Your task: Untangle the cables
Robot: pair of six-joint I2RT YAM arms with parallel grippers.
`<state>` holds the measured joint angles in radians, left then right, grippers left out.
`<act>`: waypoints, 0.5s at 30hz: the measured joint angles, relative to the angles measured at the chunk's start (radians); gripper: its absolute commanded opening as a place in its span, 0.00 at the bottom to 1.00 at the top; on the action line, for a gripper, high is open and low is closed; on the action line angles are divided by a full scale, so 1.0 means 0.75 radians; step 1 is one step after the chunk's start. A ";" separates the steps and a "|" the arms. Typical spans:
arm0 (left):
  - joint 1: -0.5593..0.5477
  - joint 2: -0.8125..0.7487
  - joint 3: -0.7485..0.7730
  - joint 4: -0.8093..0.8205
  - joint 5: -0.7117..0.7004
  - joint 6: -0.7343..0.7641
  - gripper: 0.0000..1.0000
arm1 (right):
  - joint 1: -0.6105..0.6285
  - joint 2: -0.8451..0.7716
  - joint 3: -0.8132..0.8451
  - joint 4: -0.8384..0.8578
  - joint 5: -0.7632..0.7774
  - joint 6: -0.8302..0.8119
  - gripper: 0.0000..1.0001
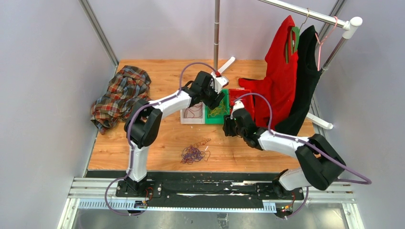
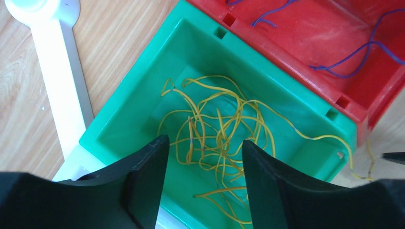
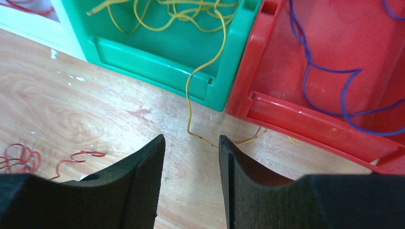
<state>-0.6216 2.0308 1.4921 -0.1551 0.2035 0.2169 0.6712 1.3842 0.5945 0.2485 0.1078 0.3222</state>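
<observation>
Left pincer (image 2: 204,143) spread above the green bin (image 2: 136,83); right pincer (image 3: 191,139) spread at that bin's near corner.
Both pincers hold nothing. The left arm reaches forward with elbow bent and wrist turned down over the yellow cables (image 2: 215,124) bunched inside the green bin. The right arm stretches low over the desk (image 1: 229,152), its tips just short of a stray yellow strand (image 3: 187,105) that hangs over the bin's near wall. Purple cables (image 3: 343,95) lie in the red bin (image 3: 286,114) beside the green bin, and a mixed tangle (image 1: 193,152) lies nearer the arm bases. Likely risks: a pull on the strand could drag the whole bunch out or shift the bin, and a closing right pincer could slip off so thin a wire.
</observation>
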 measured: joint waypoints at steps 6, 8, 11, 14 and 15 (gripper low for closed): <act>0.000 -0.023 0.107 -0.126 0.032 0.005 0.93 | 0.000 0.141 0.016 0.011 -0.024 -0.017 0.21; 0.001 -0.043 0.135 -0.162 0.037 0.006 0.97 | 0.000 0.175 0.037 0.011 -0.028 -0.026 0.10; 0.008 -0.083 0.193 -0.243 0.053 0.005 0.97 | 0.000 0.179 0.061 0.010 -0.031 -0.035 0.01; 0.031 -0.140 0.233 -0.292 0.086 -0.002 0.95 | 0.000 0.146 0.087 -0.008 -0.041 -0.035 0.00; 0.043 -0.161 0.235 -0.301 0.098 -0.006 0.93 | 0.000 0.131 0.097 -0.015 -0.044 -0.034 0.01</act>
<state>-0.5896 1.9102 1.6684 -0.3809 0.2768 0.2127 0.6712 1.4822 0.6670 0.2371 0.0746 0.2966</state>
